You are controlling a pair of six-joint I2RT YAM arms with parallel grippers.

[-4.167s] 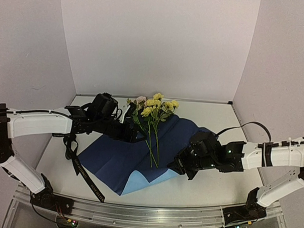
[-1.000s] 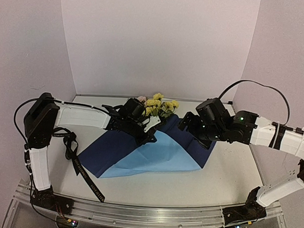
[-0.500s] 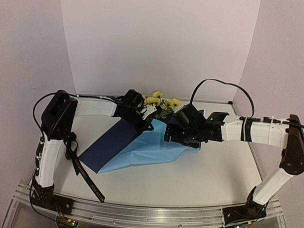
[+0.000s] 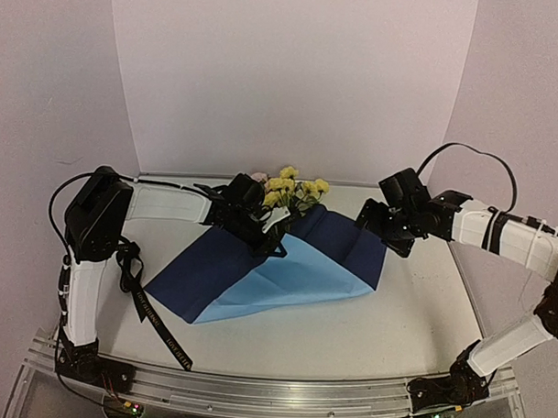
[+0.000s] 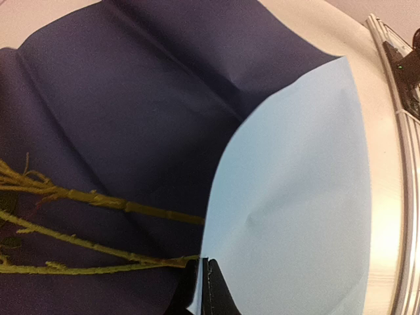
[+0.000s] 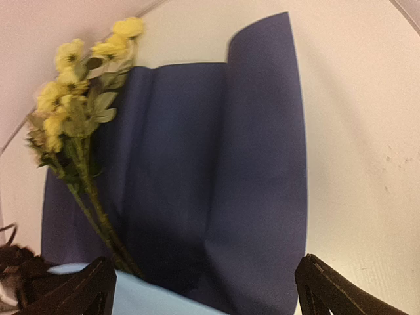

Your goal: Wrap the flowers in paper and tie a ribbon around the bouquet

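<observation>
Left gripper (image 5: pixel 202 289): closed tight, pinching the edge of the paper (image 4: pixel 286 275) at the spot where the light blue flap crosses the stems.
Left arm: stretched from the left across the counter (image 4: pixel 375 345) to the middle of the sheet, with its gripper low, just in front of the blooms.
Right gripper (image 4: pixel 375 229): jaws spread as wide as they go and holding nothing. Its 2 fingers (image 6: pixel 328 292) stand well apart above the navy right part of the sheet.
Paper: lies in the middle of the counter with the navy face up. 1 broad flap is folded over, so the light blue face shows on the near side (a soft crease runs through the navy part).
Flowers (image 4: pixel 293 189): lie on the navy face, with the yellow and pale pink blooms at the sheet's far edge toward the back wall. The stems run toward the near side. 3 stems show in the left wrist view, and their ends slip under the light blue flap.
Ribbon (image 4: pixel 151 315): lies loose on the left of the counter, just beside the sheet's left corner. It is bunched near the left arm's upright link and trails toward the near edge.
</observation>
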